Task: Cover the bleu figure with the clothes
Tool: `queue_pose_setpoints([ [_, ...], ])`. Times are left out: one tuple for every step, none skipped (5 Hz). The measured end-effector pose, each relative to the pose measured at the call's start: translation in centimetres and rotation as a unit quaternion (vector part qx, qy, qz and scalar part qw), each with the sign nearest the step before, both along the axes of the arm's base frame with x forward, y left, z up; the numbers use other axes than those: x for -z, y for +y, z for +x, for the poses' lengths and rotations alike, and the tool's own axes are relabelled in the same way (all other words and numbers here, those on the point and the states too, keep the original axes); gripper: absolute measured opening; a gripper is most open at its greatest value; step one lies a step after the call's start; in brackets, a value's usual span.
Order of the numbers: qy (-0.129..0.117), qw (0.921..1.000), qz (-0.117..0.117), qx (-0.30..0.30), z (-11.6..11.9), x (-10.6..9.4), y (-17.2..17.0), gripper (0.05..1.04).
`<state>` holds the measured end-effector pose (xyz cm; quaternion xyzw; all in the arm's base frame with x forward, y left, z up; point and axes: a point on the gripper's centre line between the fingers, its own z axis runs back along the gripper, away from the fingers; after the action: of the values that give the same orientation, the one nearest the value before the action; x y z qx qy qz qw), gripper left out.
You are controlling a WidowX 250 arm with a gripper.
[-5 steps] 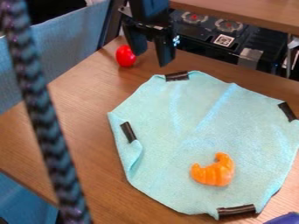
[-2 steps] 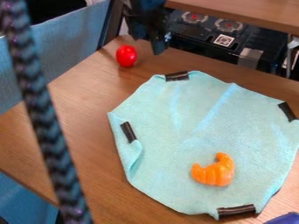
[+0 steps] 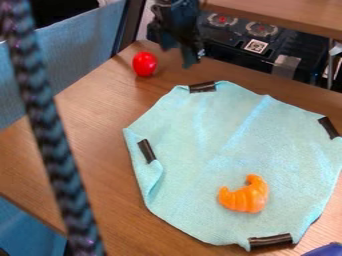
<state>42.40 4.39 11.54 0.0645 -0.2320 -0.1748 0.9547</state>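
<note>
At the top of the view, the black gripper (image 3: pixel 176 56) hangs beyond the cloth's far edge with its fingers apart and nothing between them. The light blue cloth (image 3: pixel 194 175) lies spread on the table, with black tape strips at several edges and its left edge folded over. An orange croissant-shaped piece (image 3: pixel 245 197) rests on the cloth's lower right part. Part of a dark blue thing (image 3: pixel 325 250) shows at the bottom right corner; whether it is the figure, I cannot tell.
A red egg-shaped object (image 3: pixel 144 64) sits on the wooden table (image 3: pixel 93 120) left of the gripper in the view. Black equipment (image 3: pixel 247 42) stands behind the table's far edge. A braided cable (image 3: pixel 53 150) crosses the left foreground.
The gripper has drawn back toward the top edge from its first position, then shifted slightly right and down. Cloth, orange piece and red object have stayed in place.
</note>
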Motion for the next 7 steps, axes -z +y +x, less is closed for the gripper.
queue_pose_setpoints([
  [0.008, 0.9999, 0.008, 0.003, 0.7, 1.7, -0.5, 1.001],
  [0.002, 0.9997, 0.022, -0.007, 1.8, 2.6, -0.3, 1.001],
  [0.004, 0.9993, 0.036, -0.007, 3.2, 3.8, -0.5, 1.001],
  [0.014, 0.9991, 0.035, -0.017, 4.4, 4.5, -0.3, 1.001],
  [0.026, 0.9982, 0.046, -0.028, 5.6, 5.7, 0.1, 1.001],
  [0.033, 0.9979, 0.045, -0.032, 6.4, 6.1, -0.1, 1.001],
  [0.050, 0.9969, 0.050, -0.034, 6.6, 7.6, 0.0, 1.001],
])
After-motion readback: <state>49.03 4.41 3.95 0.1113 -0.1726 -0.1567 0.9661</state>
